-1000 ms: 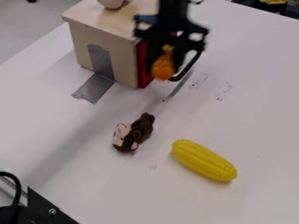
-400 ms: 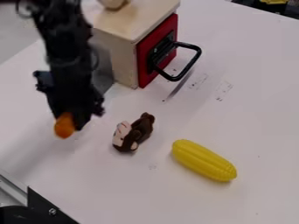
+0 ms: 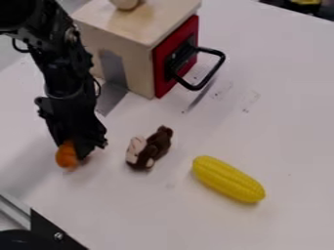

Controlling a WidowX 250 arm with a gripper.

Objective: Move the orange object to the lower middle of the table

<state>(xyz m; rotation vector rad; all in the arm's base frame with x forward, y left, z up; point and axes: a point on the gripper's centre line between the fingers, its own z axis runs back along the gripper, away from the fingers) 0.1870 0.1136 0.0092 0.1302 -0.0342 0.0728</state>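
A black robot arm [image 3: 64, 80] slants down from the upper left over a white counter [image 3: 196, 219]. Its gripper [image 3: 73, 148], low on the left side of the view, is clamped on a small, rounded orange object [image 3: 63, 157]. The orange object is near the counter's lower-left edge, left of the middle; whether its underside touches the surface is hard to tell.

Just to the right of the gripper, and apart from it, a brown stuffed animal [image 3: 154, 148] with a pale pink and cream part lies on the counter. Farther right and lower, a yellow ear of corn [image 3: 228, 179] lies on its side, slanting down to the right.

Behind them stands a light wooden box [image 3: 138, 75] with a red door [image 3: 159, 73] on its right side. A black, looped handle [image 3: 212, 73] sticks out from the door. Grey tape [image 3: 113, 68] runs down the front of the box and onto the counter. A pale, rounded item [image 3: 125, 4], partly cut off by the top edge, sits on the box.
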